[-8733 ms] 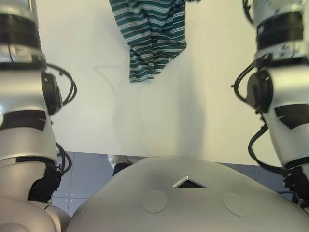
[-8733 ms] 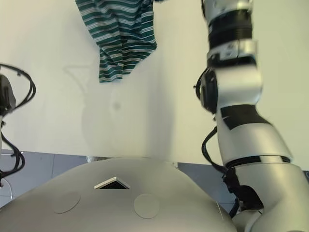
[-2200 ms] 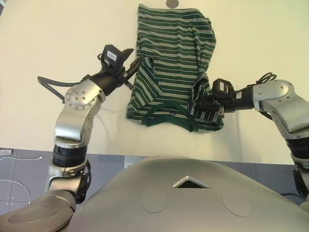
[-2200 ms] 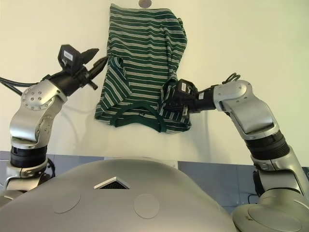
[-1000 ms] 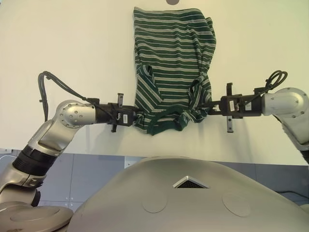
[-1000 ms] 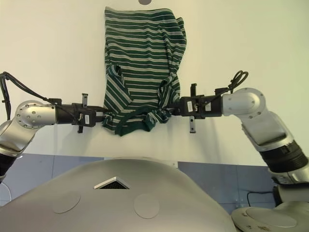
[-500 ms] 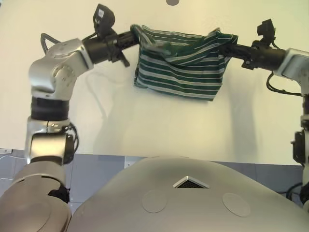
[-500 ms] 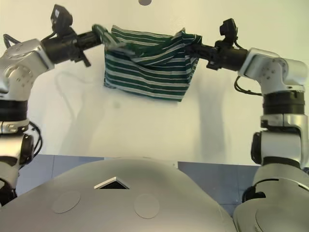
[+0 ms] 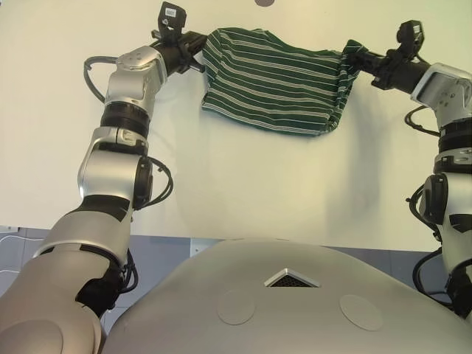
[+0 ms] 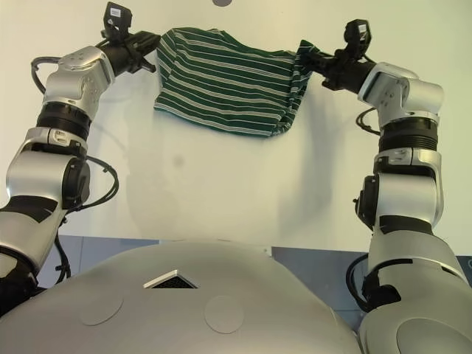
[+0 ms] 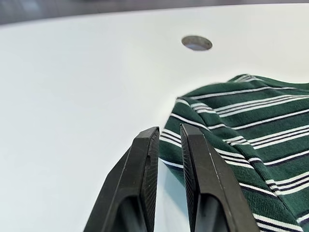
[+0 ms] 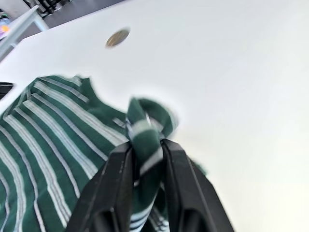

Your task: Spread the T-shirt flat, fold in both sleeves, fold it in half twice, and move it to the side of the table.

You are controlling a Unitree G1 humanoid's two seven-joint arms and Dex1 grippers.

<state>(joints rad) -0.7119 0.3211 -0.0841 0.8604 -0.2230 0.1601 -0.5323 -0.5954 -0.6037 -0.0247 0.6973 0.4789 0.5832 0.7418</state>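
The striped green T-shirt [image 9: 276, 85] lies at the far side of the white table [image 9: 243, 184], at 12 o'clock from the robot, just short of a round cable hole [image 9: 263, 3]. It is doubled over, not spread flat, and its upper edge lies between the two arms. The left gripper [image 11: 168, 133] sits at the cloth's 10 o'clock corner with its fingers almost together, holding nothing. The right gripper [image 12: 146, 145] at 2 o'clock is clamped on a bunched wad of fabric.

This looks like light, limp knit. It will probably sag, wrinkle and drag wherever it is not held, and a thick wad may pull out unevenly. Flat single-layer edges should give the best hold, such as the shoulder seams or hem corners. Taking both ends level would let the cloth lay out smoothly.
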